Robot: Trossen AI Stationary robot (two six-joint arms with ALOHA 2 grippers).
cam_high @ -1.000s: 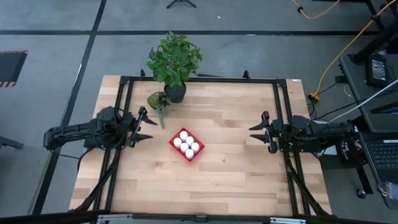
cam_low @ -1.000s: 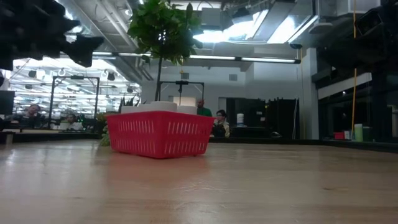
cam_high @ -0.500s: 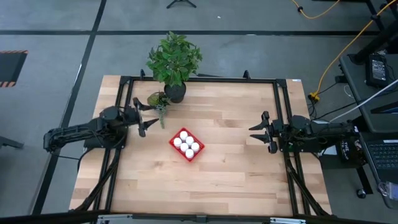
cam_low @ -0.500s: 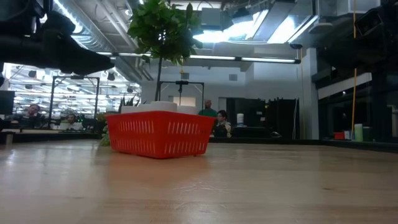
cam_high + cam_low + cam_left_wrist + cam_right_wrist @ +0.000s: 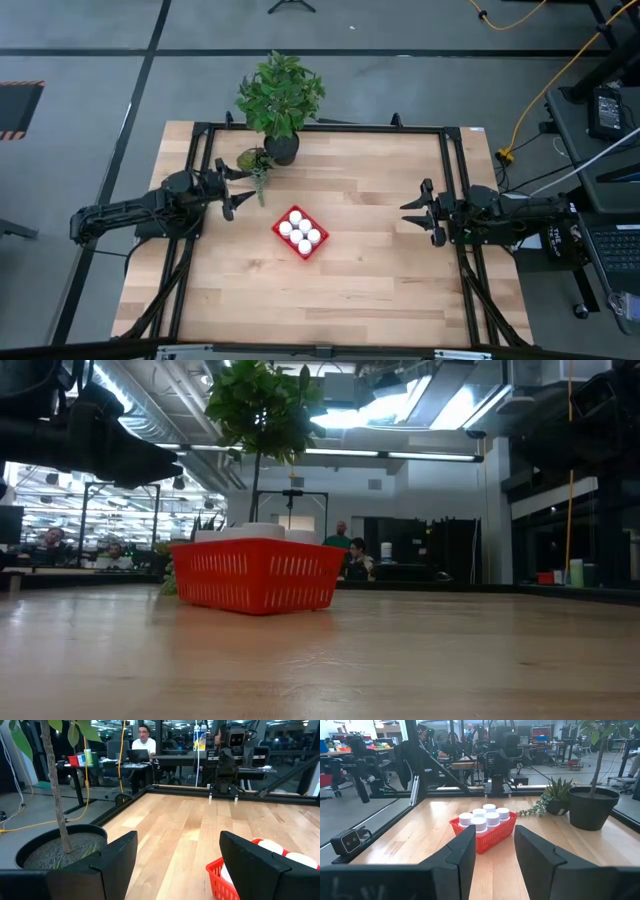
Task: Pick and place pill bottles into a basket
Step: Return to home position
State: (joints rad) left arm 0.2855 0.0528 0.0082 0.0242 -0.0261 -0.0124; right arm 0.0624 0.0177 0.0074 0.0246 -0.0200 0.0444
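The red mesh basket (image 5: 300, 232) stands on the table's middle with several white pill bottles (image 5: 299, 231) upright inside it; it also shows in the low view (image 5: 257, 575) and the right wrist view (image 5: 485, 832). My left gripper (image 5: 234, 186) is open and empty, left of and beyond the basket, near the small plant. My right gripper (image 5: 417, 218) is open and empty at the table's right side, pointing at the basket. In the left wrist view the basket's corner (image 5: 220, 877) and white caps (image 5: 272, 847) show partly behind the right finger.
A large potted plant in a black pot (image 5: 281, 148) stands at the table's far edge, with a small succulent (image 5: 255, 163) beside it. The black frame rails (image 5: 452, 170) run along the table's sides. People sit in the room beyond the table.
My left gripper has moved toward the table's far edge and a little right, toward the small plant, and has turned. The basket and bottles have stayed put.
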